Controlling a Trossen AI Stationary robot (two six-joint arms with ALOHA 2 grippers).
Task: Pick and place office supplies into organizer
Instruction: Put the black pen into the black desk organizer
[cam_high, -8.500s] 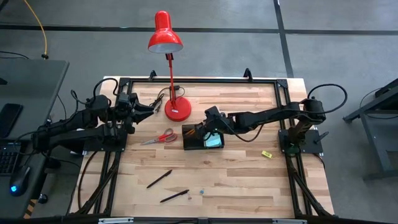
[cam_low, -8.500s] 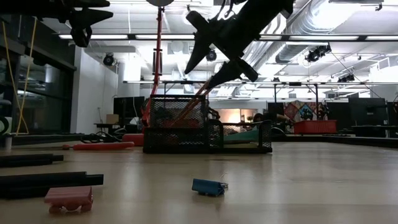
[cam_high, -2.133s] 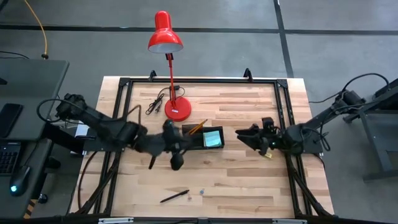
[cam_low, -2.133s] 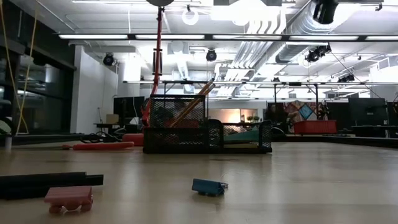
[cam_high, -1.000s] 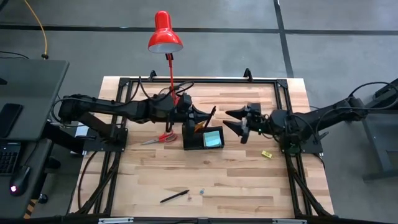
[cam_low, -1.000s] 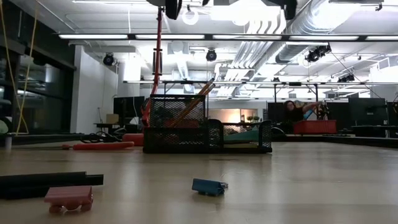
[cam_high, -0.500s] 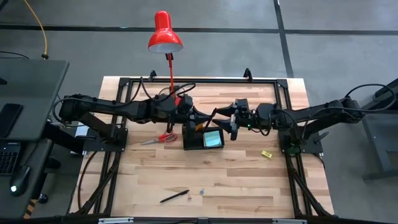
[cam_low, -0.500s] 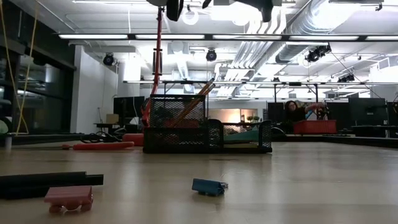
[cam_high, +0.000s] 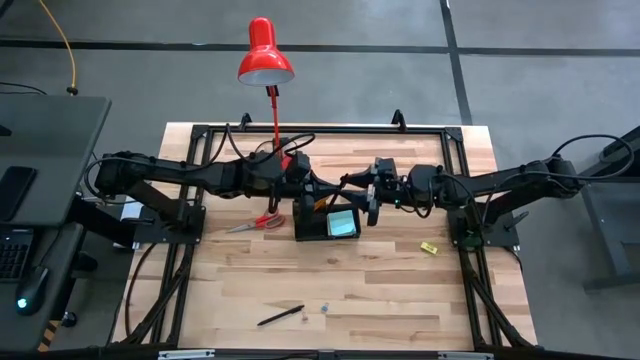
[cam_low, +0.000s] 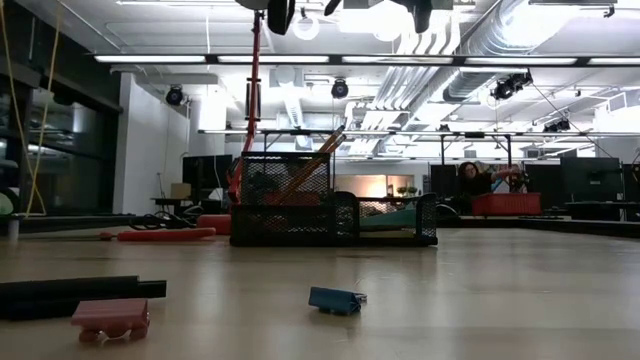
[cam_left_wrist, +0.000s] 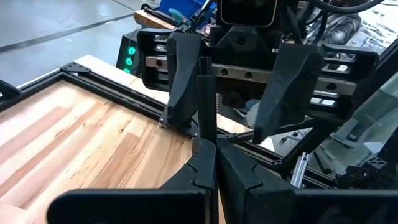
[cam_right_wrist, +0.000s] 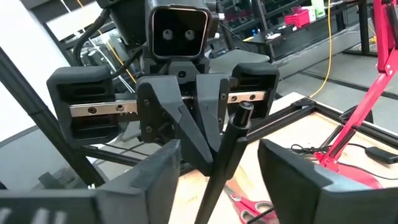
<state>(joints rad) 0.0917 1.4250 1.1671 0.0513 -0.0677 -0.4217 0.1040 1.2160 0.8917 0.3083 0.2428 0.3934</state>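
Wooden table (cam_high: 400, 280), left gripper (cam_high: 318, 188) jaws clamping black pen (cam_left_wrist: 206, 99), right gripper (cam_high: 366, 196) jaws apart around it.

Black mesh organizer (cam_low: 333, 213) on tabletop (cam_low: 480, 300); orange pencils (cam_low: 305, 170) inside, tilted. Blue clip (cam_low: 336, 300), pink clip (cam_low: 110, 319), black pen (cam_low: 70, 297) nearer.

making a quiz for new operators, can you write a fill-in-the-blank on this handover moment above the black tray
1. The left gripper is shut on a slim black ____.
2. The right gripper faces it with its fingers ____.
3. Both grippers meet above the black mesh ____, which holds a teal sticky-note pad.
4. The red-handled scissors lie on the wooden ____.

Missing words: pen; open; organizer; table
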